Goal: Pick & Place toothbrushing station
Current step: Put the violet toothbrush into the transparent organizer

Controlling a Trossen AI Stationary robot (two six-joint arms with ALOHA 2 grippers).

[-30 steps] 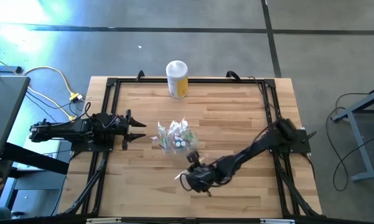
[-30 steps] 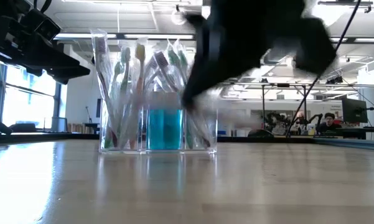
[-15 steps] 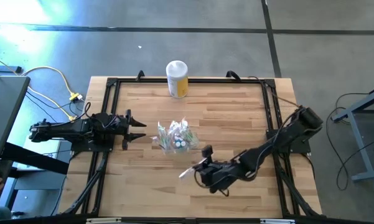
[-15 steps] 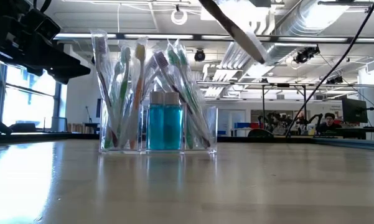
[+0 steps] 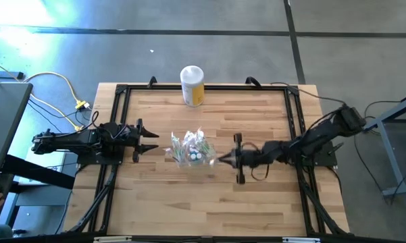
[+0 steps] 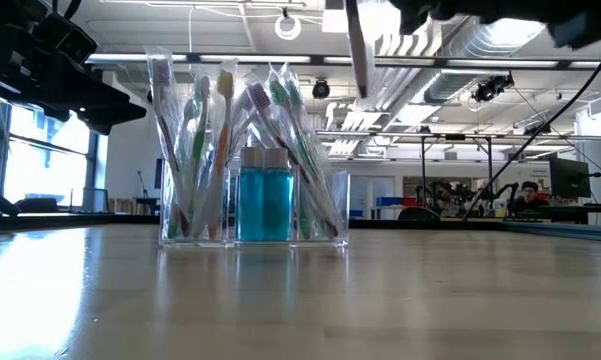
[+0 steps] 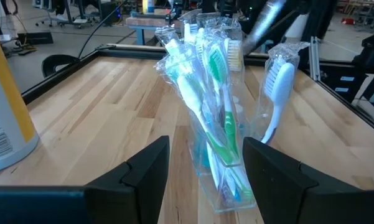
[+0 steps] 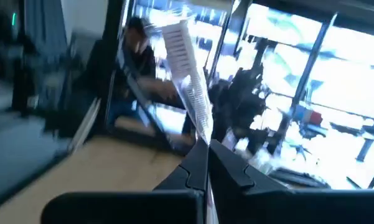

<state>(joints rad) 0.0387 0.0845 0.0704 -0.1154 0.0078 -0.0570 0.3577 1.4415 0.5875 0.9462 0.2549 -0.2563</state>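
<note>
- right hand (image 5: 231, 159), clenched on a wrapped toothbrush (image 8: 188, 74), hovers just beside the toothbrushing station (image 5: 190, 150) mid-surface.
- left hand (image 5: 147, 141) waits released; this brush is not yet placed.

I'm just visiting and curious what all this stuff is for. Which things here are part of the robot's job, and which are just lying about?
Part of the job:
- clear see-through plastic container packed with wrapped toothbrushes and blue bottles
- wrapped toothbrush pinched in the right gripper, beside the container
- left gripper, open, waiting to the container's other side

Just lying about:
- tall yellow jar with a white lid at the table's far edge
</note>
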